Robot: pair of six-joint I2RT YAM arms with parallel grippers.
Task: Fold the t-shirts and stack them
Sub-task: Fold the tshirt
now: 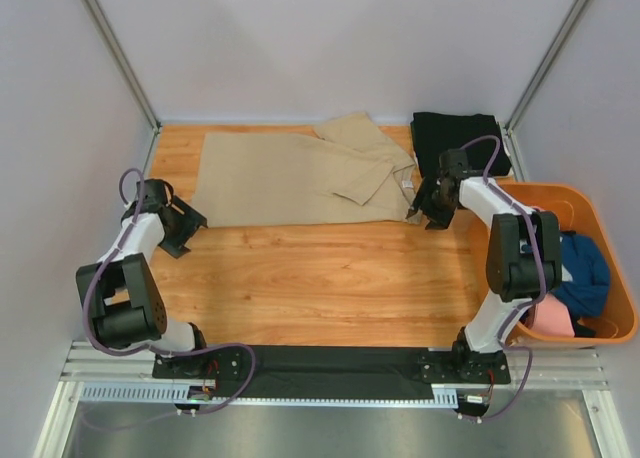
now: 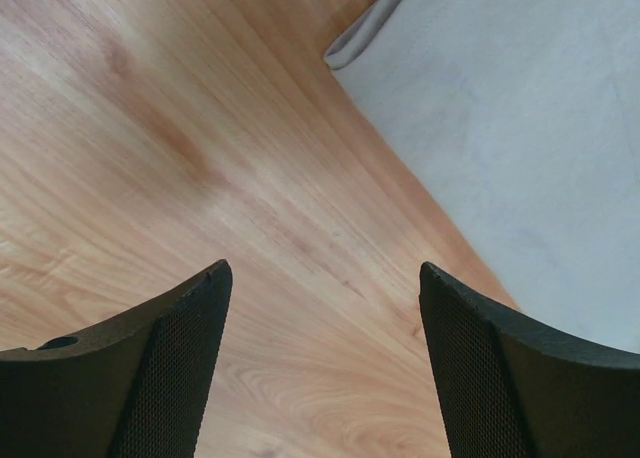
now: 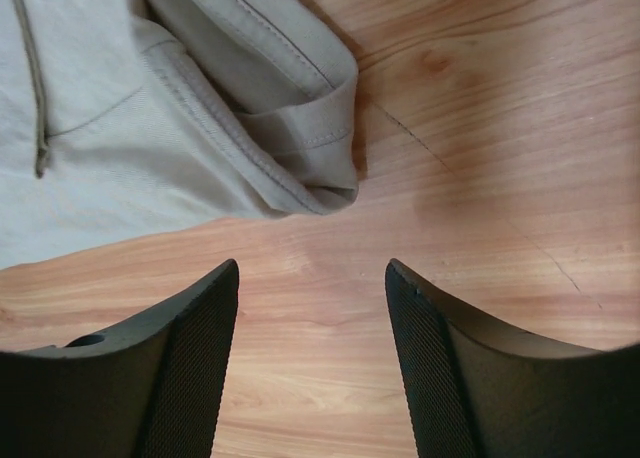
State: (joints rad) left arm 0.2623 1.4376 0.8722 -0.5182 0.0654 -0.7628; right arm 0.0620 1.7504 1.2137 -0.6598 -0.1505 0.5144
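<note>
Black shirt [image 1: 460, 143] sits folded at the worktop's [image 1: 320, 288] far right corner. Tan shirt [image 1: 290, 178] lies partly folded, left fingers [image 2: 170, 378] and right fingers [image 3: 180, 378] spread and empty at its ends. Blue shirt [image 1: 585, 268] and pink shirt [image 1: 550, 318] wait in the tub [image 1: 598, 213].

Inside the orange tub [image 1: 603, 206], the blue t-shirt [image 1: 588, 270] is half covered by the right arm [image 1: 515, 250], and any print on it is too small to tell. The pink t-shirt [image 1: 552, 318], at the tub's near end, shows only a small patch past that arm and the rim. Just beyond the tub's far left corner, the black t-shirt [image 1: 450, 138] has its near edge crossed by the purple cable [image 1: 490, 146] and the wrist. In the wrist views the tan t-shirt [image 3: 110, 138] runs off the top and side edges. The left gripper [image 2: 325, 270] and right gripper [image 3: 311, 266] have both fingers cut by the bottom edge.
</note>
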